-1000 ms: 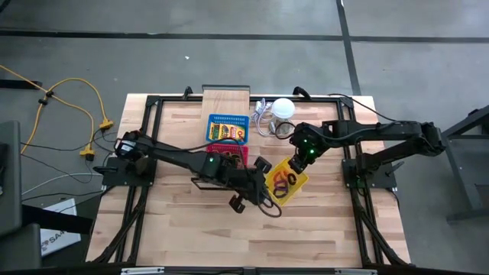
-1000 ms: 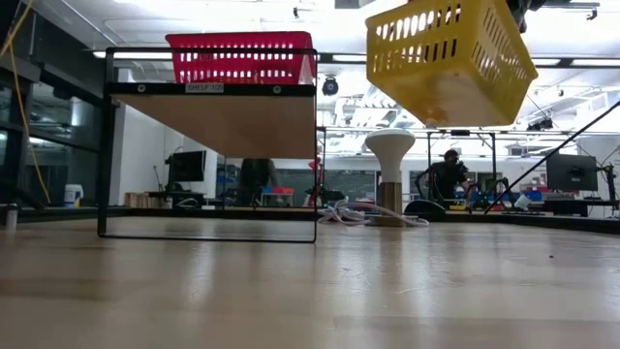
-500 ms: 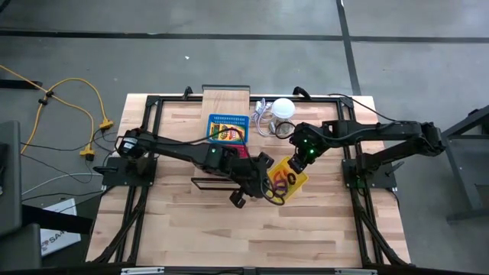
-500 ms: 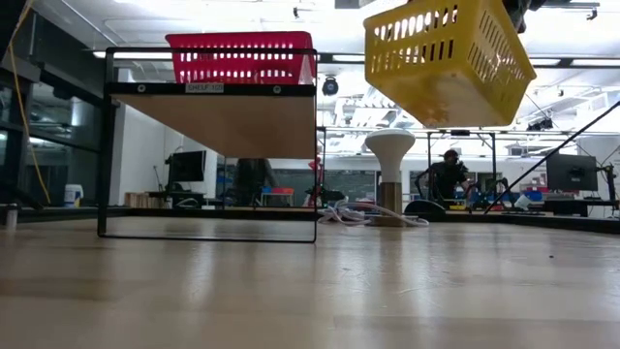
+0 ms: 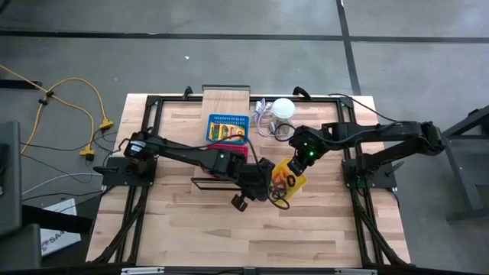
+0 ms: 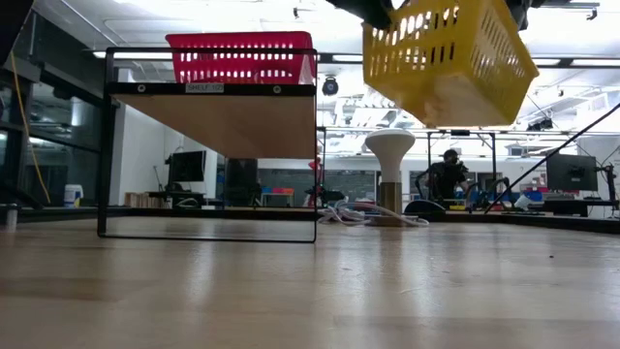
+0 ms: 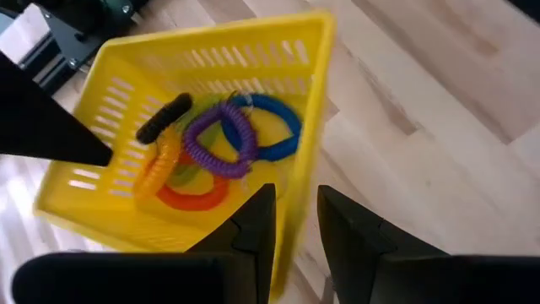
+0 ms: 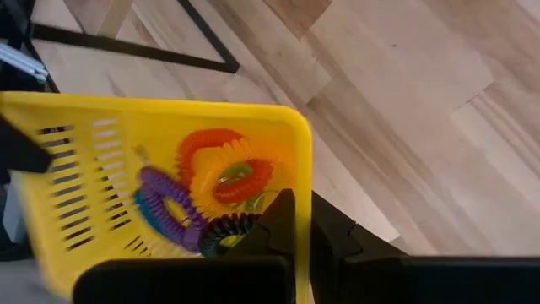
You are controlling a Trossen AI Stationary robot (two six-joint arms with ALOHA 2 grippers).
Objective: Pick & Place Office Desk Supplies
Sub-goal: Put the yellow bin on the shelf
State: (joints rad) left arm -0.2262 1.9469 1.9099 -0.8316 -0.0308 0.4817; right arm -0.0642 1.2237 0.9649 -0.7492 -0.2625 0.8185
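Note:
A yellow slotted basket (image 5: 289, 177) hangs high above the table (image 6: 446, 53). It holds coloured coil loops: purple (image 7: 221, 139), blue (image 7: 274, 127), orange (image 8: 232, 173), red and black. My right gripper (image 8: 302, 224) is shut on the basket's rim. My left gripper (image 7: 295, 221) is open at the opposite side. Its fingers stand on either side of the basket's wall (image 7: 297, 181). My right gripper pinches the basket's side wall at its rim (image 8: 302, 198), near a corner. One finger is inside and one outside. The fingers come from the table's right side, slanting down. The basket is lifted clear of the table and tilted. I cannot tell whether my left gripper touches the wall between its fingers.
A black wire shelf (image 6: 208, 233) with a wooden top board stands behind, with a red basket (image 6: 240, 56) on it. A blue basket (image 5: 228, 128) with yellow-orange packs lies on the long board. A white round object (image 5: 283, 108) with a cable is at the far edge.
My left gripper has come down a little at the yellow basket, and now straddles its wall. The basket stays lifted in my right gripper and has tipped a little.

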